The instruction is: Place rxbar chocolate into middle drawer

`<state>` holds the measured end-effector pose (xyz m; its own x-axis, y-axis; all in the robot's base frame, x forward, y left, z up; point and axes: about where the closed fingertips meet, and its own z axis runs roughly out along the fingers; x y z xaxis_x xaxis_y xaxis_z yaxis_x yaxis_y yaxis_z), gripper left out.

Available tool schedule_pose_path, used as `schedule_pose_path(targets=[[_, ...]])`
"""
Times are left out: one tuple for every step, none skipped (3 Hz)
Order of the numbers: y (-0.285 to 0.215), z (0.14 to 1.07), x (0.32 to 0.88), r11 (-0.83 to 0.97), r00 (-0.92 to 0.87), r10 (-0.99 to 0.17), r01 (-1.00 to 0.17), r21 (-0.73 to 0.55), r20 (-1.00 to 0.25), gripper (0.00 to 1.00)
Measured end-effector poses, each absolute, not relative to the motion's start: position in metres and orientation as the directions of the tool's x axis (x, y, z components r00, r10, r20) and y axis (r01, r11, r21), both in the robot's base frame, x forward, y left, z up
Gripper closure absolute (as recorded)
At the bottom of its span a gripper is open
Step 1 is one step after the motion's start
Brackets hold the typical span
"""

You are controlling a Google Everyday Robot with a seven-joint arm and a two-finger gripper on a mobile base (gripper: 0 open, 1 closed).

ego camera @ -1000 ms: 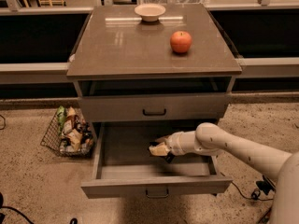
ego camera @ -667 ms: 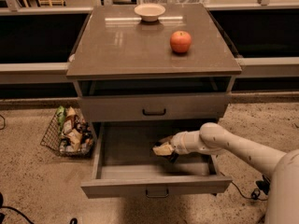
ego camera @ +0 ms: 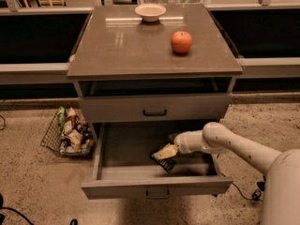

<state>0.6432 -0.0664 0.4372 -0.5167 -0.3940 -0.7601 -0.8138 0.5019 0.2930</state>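
Note:
The middle drawer (ego camera: 122,172) is pulled open at the bottom of the grey cabinet. My gripper (ego camera: 165,153) reaches in from the right and hangs low over the right half of the drawer's inside. It is open over the rxbar chocolate (ego camera: 165,163), a small black bar that sticks out tilted below the pale fingertips, close to the drawer floor near the front wall. I cannot tell if the bar touches the floor.
A red apple (ego camera: 181,41) and a pale bowl (ego camera: 150,11) stand on the cabinet top. The upper drawer front (ego camera: 117,110) is closed. A wire basket of snacks (ego camera: 70,131) sits on the floor to the left. A cable (ego camera: 246,191) lies at the right.
My gripper has shifted slightly right and lower inside the drawer. The black bar now shows below the fingertips.

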Motion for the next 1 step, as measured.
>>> schedule_pose_path(targets=[[-0.0753,0.4659,0.6285,0.499,-0.491,-0.373,-0.821,0.276,-0.787,0.0]])
